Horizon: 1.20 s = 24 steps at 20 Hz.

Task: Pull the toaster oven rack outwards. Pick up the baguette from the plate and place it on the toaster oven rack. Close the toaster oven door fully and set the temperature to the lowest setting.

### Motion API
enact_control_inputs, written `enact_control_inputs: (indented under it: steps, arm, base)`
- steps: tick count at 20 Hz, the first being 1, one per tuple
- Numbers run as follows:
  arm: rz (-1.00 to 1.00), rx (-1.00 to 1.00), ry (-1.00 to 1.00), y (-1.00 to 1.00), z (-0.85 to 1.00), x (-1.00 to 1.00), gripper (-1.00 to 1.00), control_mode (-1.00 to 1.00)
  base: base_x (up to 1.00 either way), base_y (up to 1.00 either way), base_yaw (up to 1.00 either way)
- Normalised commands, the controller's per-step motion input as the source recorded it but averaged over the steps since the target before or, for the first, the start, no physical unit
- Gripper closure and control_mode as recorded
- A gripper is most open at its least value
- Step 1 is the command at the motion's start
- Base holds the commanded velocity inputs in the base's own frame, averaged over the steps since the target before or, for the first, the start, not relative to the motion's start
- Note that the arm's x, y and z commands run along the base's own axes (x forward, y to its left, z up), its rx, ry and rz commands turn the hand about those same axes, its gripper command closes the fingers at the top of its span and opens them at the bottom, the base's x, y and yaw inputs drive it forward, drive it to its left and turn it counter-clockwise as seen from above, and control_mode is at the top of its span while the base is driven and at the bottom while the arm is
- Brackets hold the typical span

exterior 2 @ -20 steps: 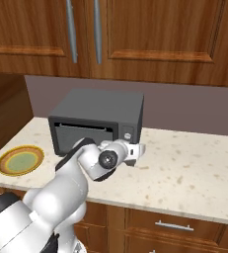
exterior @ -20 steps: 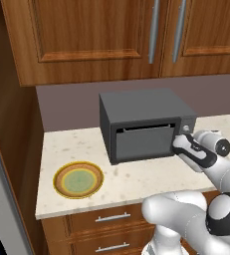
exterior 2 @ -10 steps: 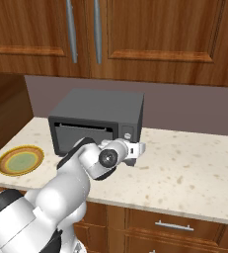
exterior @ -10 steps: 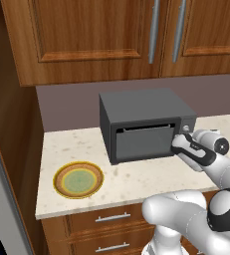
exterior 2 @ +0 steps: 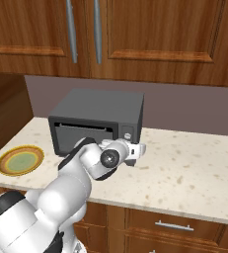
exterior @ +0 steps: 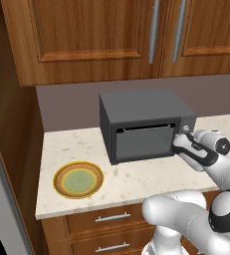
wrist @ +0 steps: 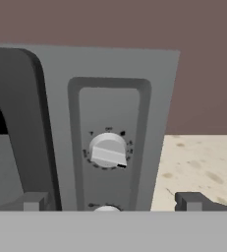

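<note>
Spanning speckled countertop (exterior: pixel 136 179), wood cabinets (exterior: pixel 86 35), plate (exterior: pixel 78 180)

- Toaster oven (exterior: pixel 144 124) sits on counter (exterior: pixel 136 179), against back wall.
- Plate (exterior: pixel 78 180) lies on counter, left-front of oven.
- Gripper (exterior: pixel 178 143) just before the oven's right-hand control panel (wrist: pixel 110 147).

The toaster oven (exterior: pixel 145 124) is seen on the counter (exterior: pixel 136 179); the gripper (exterior: pixel 178 144) is held at its right front corner, and the plate (exterior: pixel 78 180) is set to its front left.
</note>
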Motion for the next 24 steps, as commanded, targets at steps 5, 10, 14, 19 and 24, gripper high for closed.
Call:
enact_control_inputs:
  steps: [5, 10, 14, 19, 24]
  arm:
    - [0.0, 0.02, 0.0, 0.0, 0.0, 0.0, -1.0, -1.0]
    - [0.0, 0.0, 0.0, 0.0, 0.0, 0.0, -1.0, -1.0]
    - [0.0, 0.0, 0.0, 0.0, 0.0, 0.0, -1.0, -1.0]
    - [0.0, 0.05, 0.0, 0.0, 0.0, 0.0, -1.0, -1.0]
    - [-0.02, 0.19, 0.0, 0.0, 0.0, 0.0, -1.0, -1.0]
  base:
    - [0.0, 0.0, 0.0]
    - [0.0, 0.0, 0.0]
    - [0.0, 0.0, 0.0]
    - [0.0, 0.0, 0.0]
    - [0.0, 0.0, 0.0]
